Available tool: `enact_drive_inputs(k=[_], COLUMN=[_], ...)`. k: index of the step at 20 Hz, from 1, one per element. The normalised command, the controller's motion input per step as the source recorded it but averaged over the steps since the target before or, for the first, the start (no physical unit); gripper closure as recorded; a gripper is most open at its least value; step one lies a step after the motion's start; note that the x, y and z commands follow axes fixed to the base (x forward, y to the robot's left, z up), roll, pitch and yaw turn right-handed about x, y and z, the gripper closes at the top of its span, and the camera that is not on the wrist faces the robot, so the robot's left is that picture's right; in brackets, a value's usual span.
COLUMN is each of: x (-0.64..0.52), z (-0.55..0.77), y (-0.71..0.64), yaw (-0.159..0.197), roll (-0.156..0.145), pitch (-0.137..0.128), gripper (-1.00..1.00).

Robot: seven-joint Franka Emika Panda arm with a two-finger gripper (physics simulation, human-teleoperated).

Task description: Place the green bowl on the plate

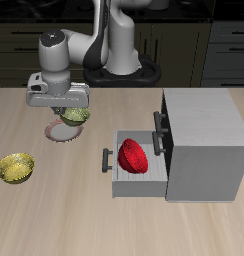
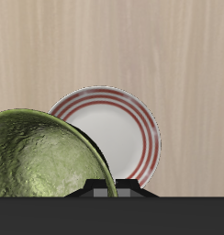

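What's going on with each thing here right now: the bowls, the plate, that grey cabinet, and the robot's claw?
green bowl: held in the gripper, lifted above the plate, not yet set down.
plate: flat on the table, nothing on it.
gripper: shut on the green bowl's rim.
red bowl: lying in the open drawer.
drawer: pulled out.
yellow bowl: upright on the table, apart from the rest.
cabinet: standing on the table.

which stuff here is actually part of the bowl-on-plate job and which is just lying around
In the job:
- green bowl, held in the hand
- plate, under the bowl

Just there:
- yellow bowl
- red bowl, in the open drawer
- grey cabinet
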Motion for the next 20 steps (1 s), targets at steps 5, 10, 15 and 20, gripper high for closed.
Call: enact_drive_inputs(k=[5, 10, 15, 20], x=[0.04, 0.07, 0.13, 0.06], z=[0.03, -0.01, 0.10, 0.08], y=[-0.06, -0.03, 0.03, 0.02], yaw=[-0.004, -0.002, -0.003, -0.008], roll=[-0.018, -0.015, -0.010, -0.002], pitch=[-0.002, 0.004, -0.012, -0.007], gripper=[1.00, 1.00, 1.00, 1.00])
